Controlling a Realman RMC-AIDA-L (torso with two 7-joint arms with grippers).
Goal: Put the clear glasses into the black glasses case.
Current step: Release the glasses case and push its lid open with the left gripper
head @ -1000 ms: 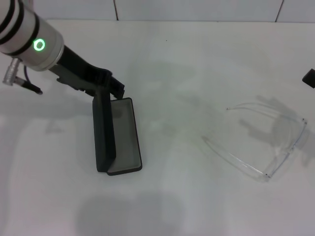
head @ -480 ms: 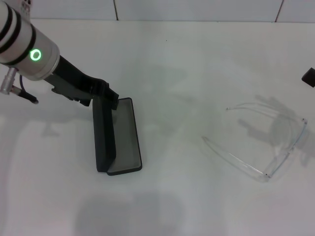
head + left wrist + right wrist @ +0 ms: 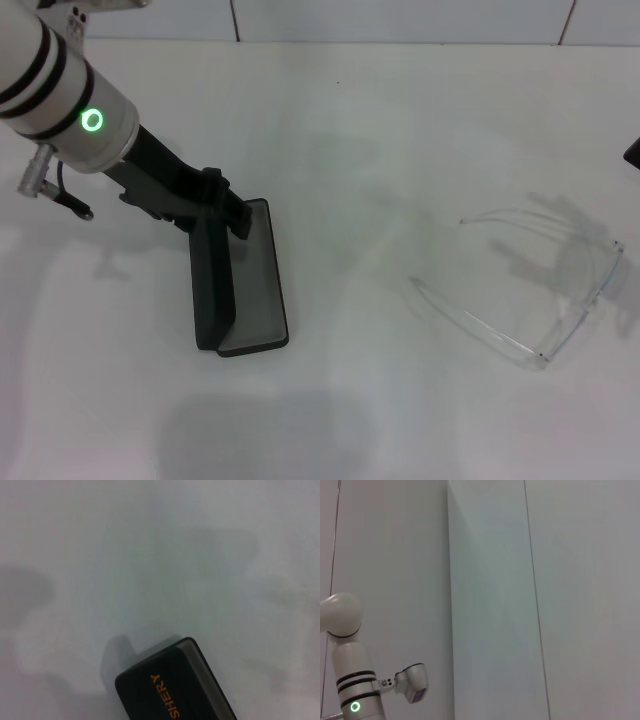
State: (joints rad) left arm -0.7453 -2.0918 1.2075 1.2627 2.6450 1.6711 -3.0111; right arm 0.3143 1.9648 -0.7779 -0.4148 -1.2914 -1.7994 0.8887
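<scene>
Case's open: black glasses case (image 3: 238,290) is sitting lid-up, my left gripper (image 3: 222,205) at its lid's far end — grip state I can't tell. Clear glasses (image 3: 540,290) are lying well apart, untouched. Right gripper is barely showing at frame edge.

The black glasses case (image 3: 235,285) is open on the counter (image 3: 400,150), left of centre. Its lid stands nearly upright along the left edge; the grey-lined tray faces up. Orange lettering marks the lid exterior. The clear glasses (image 3: 545,285) lie well apart at right, arms unfolded, pointing left.
</scene>
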